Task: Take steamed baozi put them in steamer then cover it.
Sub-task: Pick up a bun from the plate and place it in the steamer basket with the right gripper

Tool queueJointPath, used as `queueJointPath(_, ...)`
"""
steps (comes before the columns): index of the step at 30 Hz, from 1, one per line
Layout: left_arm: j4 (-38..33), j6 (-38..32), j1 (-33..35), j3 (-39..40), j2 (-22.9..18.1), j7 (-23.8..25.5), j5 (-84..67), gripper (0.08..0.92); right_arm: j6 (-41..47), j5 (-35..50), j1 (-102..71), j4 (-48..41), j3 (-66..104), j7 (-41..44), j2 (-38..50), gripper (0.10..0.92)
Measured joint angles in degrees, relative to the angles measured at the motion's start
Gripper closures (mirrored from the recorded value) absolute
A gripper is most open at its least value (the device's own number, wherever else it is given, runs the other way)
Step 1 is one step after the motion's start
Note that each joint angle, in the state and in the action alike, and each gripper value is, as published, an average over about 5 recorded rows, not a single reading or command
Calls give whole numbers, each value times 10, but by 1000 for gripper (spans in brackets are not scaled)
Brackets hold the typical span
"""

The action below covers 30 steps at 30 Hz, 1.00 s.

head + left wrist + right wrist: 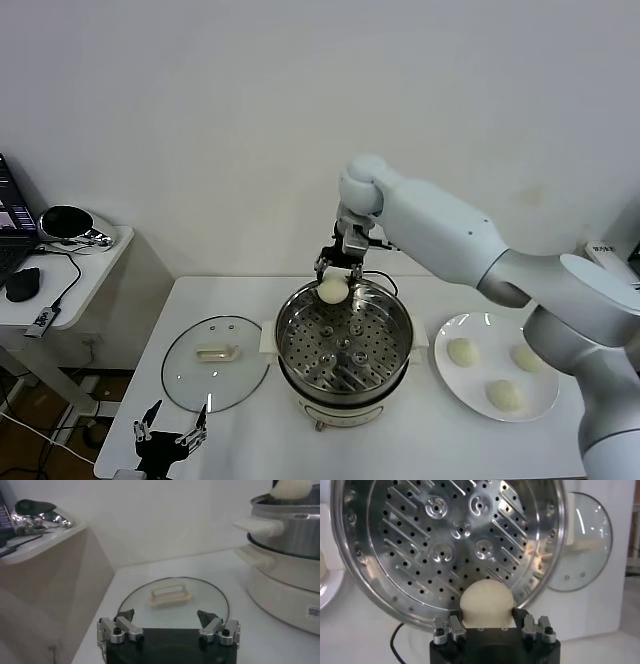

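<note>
My right gripper (333,287) is shut on one cream-white baozi (332,290) and holds it over the far rim of the steamer (345,342), a shiny pot with a perforated tray. In the right wrist view the baozi (486,601) sits between the jaws above the tray (445,545). Three more baozi (462,351) lie on the white plate (448,379) to the right. The glass cover (216,361) with its cream handle lies flat on the table left of the steamer. My left gripper (172,432) is open and empty, low at the front left, facing the cover (172,602).
A side table (60,270) at the far left holds a metal bowl, a mouse and cables. The steamer's side handle (257,526) juts toward the left gripper. The table's front left edge is close to the left gripper.
</note>
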<state>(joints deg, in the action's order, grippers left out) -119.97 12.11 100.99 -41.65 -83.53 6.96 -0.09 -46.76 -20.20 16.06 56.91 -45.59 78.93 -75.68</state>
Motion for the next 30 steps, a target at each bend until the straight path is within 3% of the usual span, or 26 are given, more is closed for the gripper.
queueJointPath(13,8,1,-6,0,0,3,-1,177,-4,-24,-22,-13,5,-10,-11,404)
queueJointPath(16,10,1,-7,-2,-1,3,-1,177,-4,-26,-24,-14,5,-13,-9,375)
queueJointPath(23,14,0,-6,0,-2,3,-2,177,-2,-14,-24,-9,3,-15,-2,217)
queueJointPath(30,14,0,-3,3,-2,4,-1,177,53,31,-5,35,-11,-10,23,203)
